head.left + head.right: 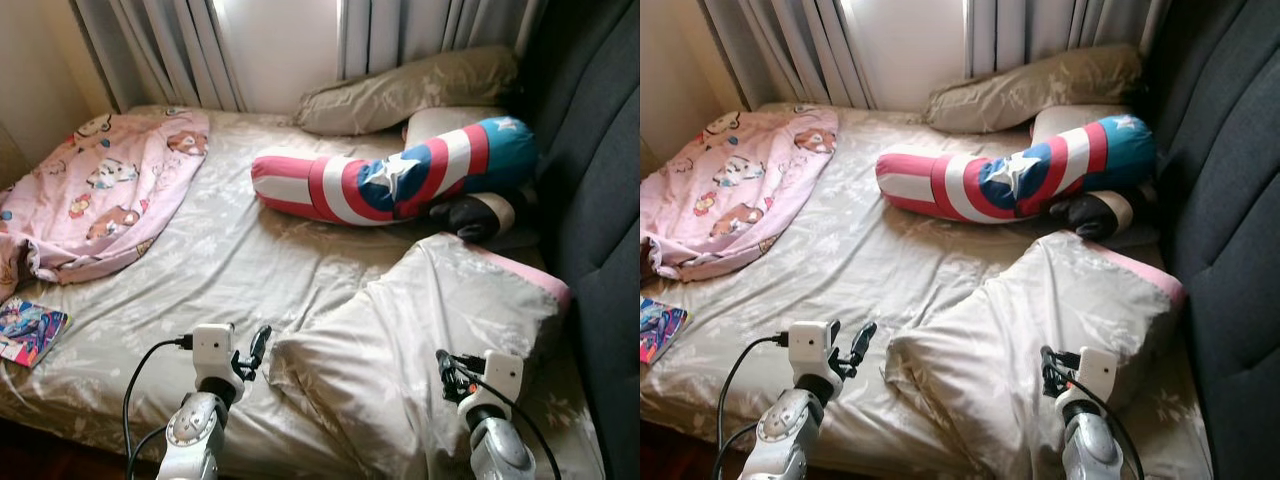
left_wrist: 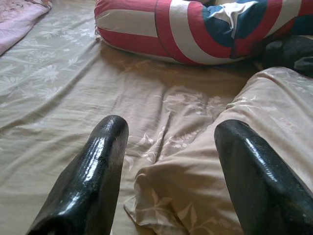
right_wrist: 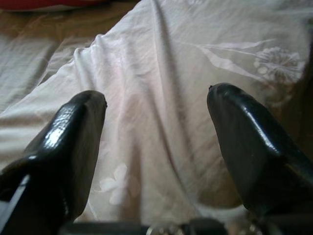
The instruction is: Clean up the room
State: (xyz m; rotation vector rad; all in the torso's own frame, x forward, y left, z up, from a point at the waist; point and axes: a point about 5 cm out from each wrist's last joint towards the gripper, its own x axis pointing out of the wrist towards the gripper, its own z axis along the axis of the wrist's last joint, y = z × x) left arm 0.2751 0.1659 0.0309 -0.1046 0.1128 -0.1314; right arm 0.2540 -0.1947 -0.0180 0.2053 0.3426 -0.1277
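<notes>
A: Bed [image 1: 230,260], beige floral sheet. Beige duvet [image 1: 430,330] bunched at near right, pink edge toward the headboard [image 1: 600,200].
B: Grippers?
A: Left gripper [image 2: 166,166] hovers at the duvet's near-left corner, fingers [image 2: 93,176] spread wide, holding nothing. Right gripper [image 3: 156,147] over the duvet's near part, fingers [image 3: 73,142] also wide apart, empty.
B: Other stuff?
A: Red-white-blue star bolster [image 1: 400,175] far centre-right, beige pillow [image 1: 410,90] behind it by the curtains [image 1: 180,50]. Pink cartoon blanket [image 1: 100,190] far left. Colourful book [image 1: 28,330] near left edge.
</notes>
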